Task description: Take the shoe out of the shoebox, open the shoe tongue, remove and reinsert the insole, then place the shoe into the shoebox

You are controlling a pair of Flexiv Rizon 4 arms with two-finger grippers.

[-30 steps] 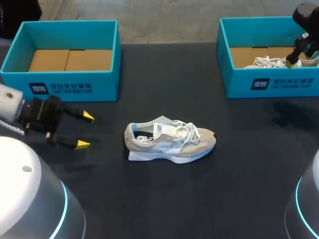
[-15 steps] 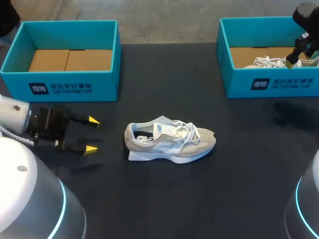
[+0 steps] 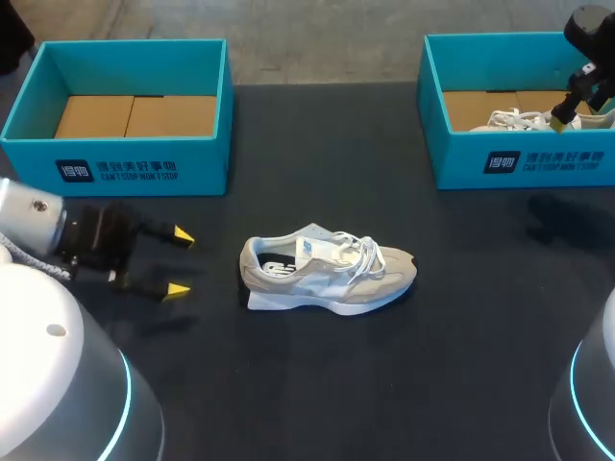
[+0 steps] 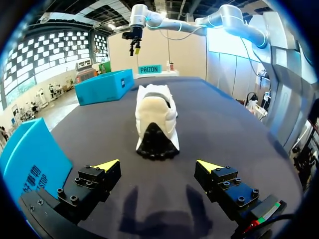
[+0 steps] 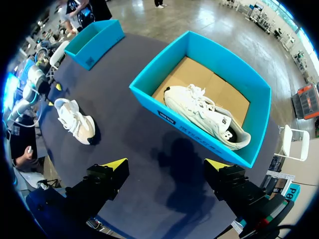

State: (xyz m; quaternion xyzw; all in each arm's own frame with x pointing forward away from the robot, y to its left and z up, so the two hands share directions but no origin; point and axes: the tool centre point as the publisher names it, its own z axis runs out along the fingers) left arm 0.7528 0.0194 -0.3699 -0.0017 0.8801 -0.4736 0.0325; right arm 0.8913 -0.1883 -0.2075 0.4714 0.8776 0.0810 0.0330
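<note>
**Facing the shoe's heel with fingers wide**

Left gripper (image 4: 158, 166) stands spread wide, empty, near the heel of the grey shoe (image 4: 156, 118), not touching. The shoe sits upright mid-table (image 3: 317, 384), outside both boxes. Right gripper (image 5: 167, 164), equally wide, hangs above the right shoebox (image 5: 149, 99), which holds a white shoe (image 5: 207, 117).

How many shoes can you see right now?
2. One beige shoe lies on the table, ahead of the left gripper; one white shoe lies inside the right-hand shoebox. None seems hidden.
</note>
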